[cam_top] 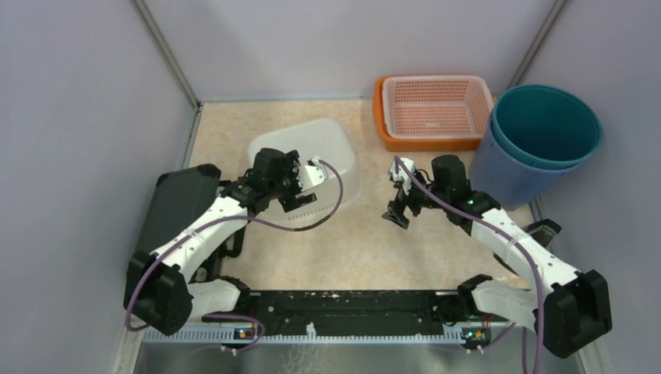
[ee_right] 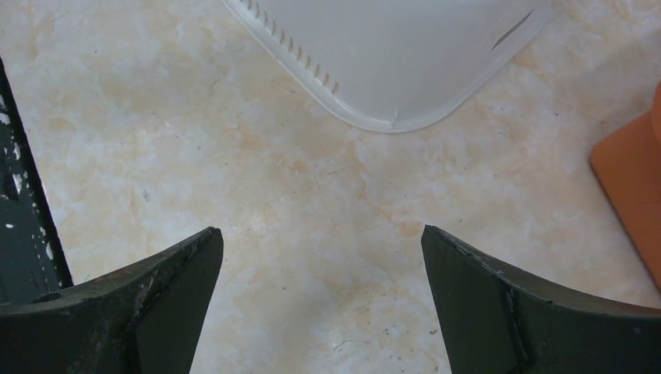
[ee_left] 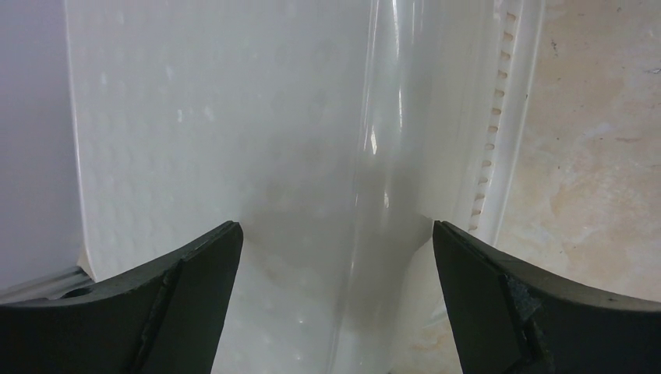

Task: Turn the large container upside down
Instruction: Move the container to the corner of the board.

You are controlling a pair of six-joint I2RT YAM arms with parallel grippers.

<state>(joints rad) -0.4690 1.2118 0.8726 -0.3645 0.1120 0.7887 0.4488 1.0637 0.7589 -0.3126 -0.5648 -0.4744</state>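
- Black base rail (cam_top: 351, 305) ran along the near edge of the beige marbled table (cam_top: 351, 249), with both arms bolted to it.
- Left of the left arm, a flat black panel (cam_top: 173, 209) lay tilted by the wall.
- The right gripper (cam_top: 397, 196) hung over bare table, well apart from any object. Its jaws were spread wide with nothing between them, and the wrist view showed only tabletop in the gap.
- The left gripper (cam_top: 305, 191) hovered over the near edge of the large container (cam_top: 327, 144). Its dark fingers (ee_left: 195, 280) stood wide apart and gripped nothing; in its wrist view the white container filled the space between them.
- The translucent white container sat left of centre, seemingly rim-down, its ribbed flange flat on the table in the right wrist view.
- Farther back on the right, a pink perforated basket (cam_top: 433, 103) sat nested in an orange tray (cam_top: 405, 142).
- Just right of these stood a teal bucket (cam_top: 546, 125) inside a blue one (cam_top: 499, 175).
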